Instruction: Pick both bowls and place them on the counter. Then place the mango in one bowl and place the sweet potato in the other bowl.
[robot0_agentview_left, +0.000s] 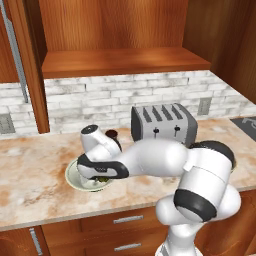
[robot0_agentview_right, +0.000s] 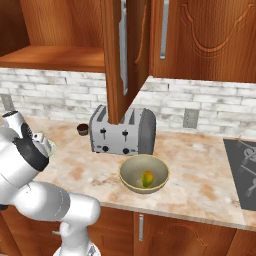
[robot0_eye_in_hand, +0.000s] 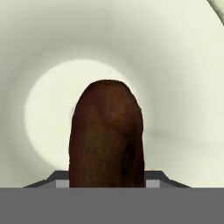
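Brown sweet potato (robot0_eye_in_hand: 106, 135) gripped in jaws over one of two bowls (robot0_agentview_left: 75, 176).

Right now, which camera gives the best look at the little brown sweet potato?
The hand view: the sweet potato stands large and close over the pale inside of the white bowl. In the left base view the arm covers most of that bowl; in the right base view, just its rim peeks out.

Even, bright rendered light — soft shadows, no glare — slightly blurry.
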